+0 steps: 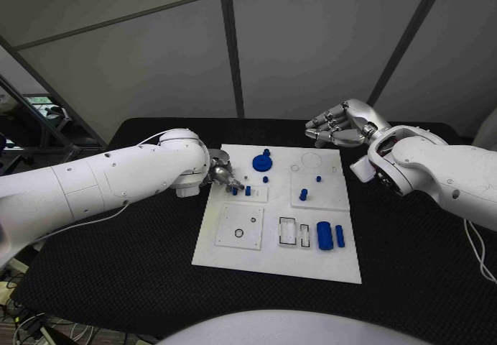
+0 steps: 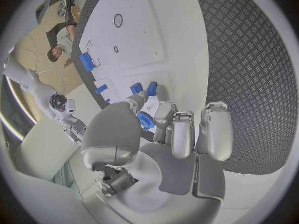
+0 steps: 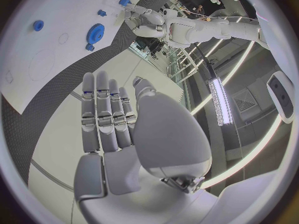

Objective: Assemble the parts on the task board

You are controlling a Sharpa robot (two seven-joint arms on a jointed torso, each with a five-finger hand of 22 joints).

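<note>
Both hands differ: left hand [image 2: 156,134] fingers partly open, empty; right hand [image 1: 337,123] fingers close together, empty.

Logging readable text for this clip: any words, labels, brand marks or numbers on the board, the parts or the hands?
None can be read.
task board: outlines of circles and rectangles, no lettering.
blue parts, e.g. the gear: plain.
left hand and right hand: no marking legible.
</note>
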